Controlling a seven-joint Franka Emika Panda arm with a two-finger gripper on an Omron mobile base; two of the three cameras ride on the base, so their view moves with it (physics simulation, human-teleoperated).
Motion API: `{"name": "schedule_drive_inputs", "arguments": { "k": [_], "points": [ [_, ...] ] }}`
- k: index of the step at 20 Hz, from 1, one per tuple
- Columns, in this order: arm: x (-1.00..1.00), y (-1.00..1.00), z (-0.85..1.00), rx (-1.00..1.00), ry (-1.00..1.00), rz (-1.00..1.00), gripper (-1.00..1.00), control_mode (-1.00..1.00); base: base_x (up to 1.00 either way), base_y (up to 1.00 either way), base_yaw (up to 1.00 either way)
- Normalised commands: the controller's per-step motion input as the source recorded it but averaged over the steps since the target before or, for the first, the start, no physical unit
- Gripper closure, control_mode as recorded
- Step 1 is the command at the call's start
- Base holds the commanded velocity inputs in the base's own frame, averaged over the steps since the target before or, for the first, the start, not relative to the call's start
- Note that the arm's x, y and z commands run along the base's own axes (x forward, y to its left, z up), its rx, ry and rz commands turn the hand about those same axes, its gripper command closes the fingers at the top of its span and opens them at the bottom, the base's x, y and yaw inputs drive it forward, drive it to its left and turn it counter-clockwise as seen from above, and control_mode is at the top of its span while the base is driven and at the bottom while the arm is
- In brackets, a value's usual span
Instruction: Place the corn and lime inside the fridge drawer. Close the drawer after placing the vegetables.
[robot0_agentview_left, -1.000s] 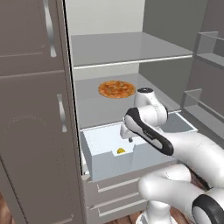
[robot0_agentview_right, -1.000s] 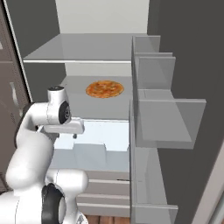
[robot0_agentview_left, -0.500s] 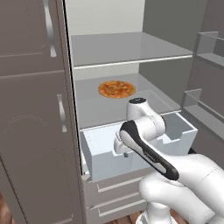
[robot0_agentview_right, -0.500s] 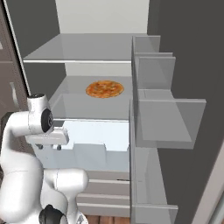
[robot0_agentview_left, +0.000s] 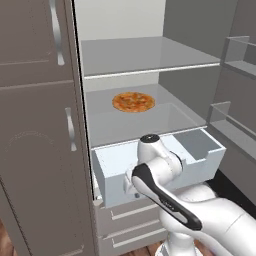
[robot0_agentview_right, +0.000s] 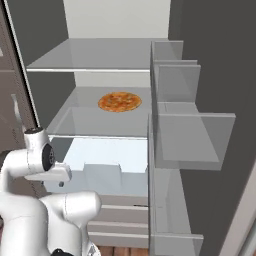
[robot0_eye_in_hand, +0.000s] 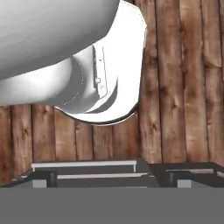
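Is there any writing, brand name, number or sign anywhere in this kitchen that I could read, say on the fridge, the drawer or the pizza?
None: no readable text, number or sign appears anywhere.
The fridge, the fridge drawer and the pizza carry no lettering or labels.
The cabinet doors are plain.

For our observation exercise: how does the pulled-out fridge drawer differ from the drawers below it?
The fridge drawer stands pulled out; the lower drawers sit shut. The fridge drawer is a pale open-topped bin with a notched front; the lower drawers are flat grey fronts with bar handles. Both span the fridge's width.
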Motion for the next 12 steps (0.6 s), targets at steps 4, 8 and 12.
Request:
{"name": "schedule_drive_inputs", "arguments": {
  "k": [4, 8, 12],
  "points": [
    [0.14, 0.49, -0.74, -0.05, 0.0, 0.0, -1.0, -1.0, 0.0, 0.0, 0.0],
    [0.18, 0.48, -0.48, -0.06, -0.1, 0.0, -1.0, -1.0, 0.0, 0.0, 0.0],
    [0.32, 0.29, -0.21, -0.06, -0.23, 0.0, -1.0, -1.0, 0.0, 0.0, 0.0]
  ]
}}
